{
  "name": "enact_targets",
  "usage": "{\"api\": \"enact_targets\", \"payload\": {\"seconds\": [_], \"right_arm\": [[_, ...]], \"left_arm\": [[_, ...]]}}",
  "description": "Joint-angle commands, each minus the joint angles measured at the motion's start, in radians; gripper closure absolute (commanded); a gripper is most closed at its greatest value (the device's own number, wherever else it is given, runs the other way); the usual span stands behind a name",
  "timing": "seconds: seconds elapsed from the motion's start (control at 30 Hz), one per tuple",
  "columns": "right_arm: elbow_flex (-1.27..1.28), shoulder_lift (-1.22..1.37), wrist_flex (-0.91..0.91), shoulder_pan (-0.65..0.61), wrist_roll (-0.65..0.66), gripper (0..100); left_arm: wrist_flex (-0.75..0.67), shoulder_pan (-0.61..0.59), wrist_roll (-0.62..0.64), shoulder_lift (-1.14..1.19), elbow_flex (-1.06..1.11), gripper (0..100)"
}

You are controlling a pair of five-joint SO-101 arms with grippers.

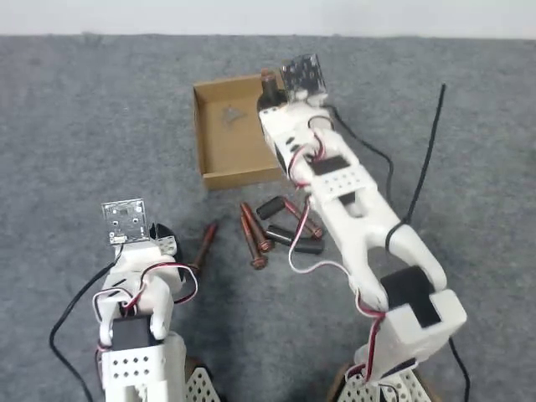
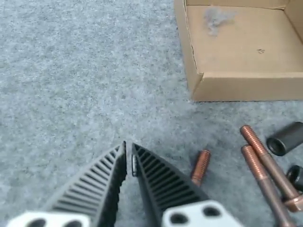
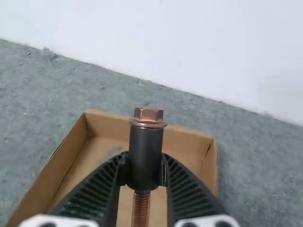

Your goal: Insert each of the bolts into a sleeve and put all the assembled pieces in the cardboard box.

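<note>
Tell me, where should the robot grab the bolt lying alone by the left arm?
Mid-shank on the lone bolt, from straight above, with the tool closing across it. It is long and thin and lies flat on the carpet, so only its sides offer a grip.

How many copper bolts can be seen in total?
5 bolts: one, sleeved, in the right gripper over the box; one near the left gripper; two side by side; one partly under the right arm. More may be hidden.

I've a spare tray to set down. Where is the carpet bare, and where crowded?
Bare carpet: left of the cardboard box, beyond the left tool. Crowded: bolts and sleeves on the box's near side; the right tool holds a sleeved bolt over the box.
</note>
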Motion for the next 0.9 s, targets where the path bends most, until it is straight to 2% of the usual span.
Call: {"api": "enact_targets", "payload": {"seconds": [0.0,0.13,0.33,0.73,0.87], "right_arm": [[-0.222,0.041,0.14,0.045,0.023,99.1],[-0.416,0.179,0.312,0.074,0.023,99.1],[-0.635,0.375,0.467,0.093,0.023,99.1],[-0.985,0.61,0.826,0.085,0.025,98.9],[-1.114,0.685,0.934,0.085,0.095,98.9]], "left_arm": [[0.005,-0.005,-0.012,-0.006,-0.015,99],[0.005,-0.005,-0.012,-0.006,-0.015,99],[0.005,-0.005,-0.012,-0.006,-0.015,99],[0.003,-0.005,-0.012,-0.006,-0.015,99],[0.003,-0.005,-0.012,-0.006,-0.015,99]]}}
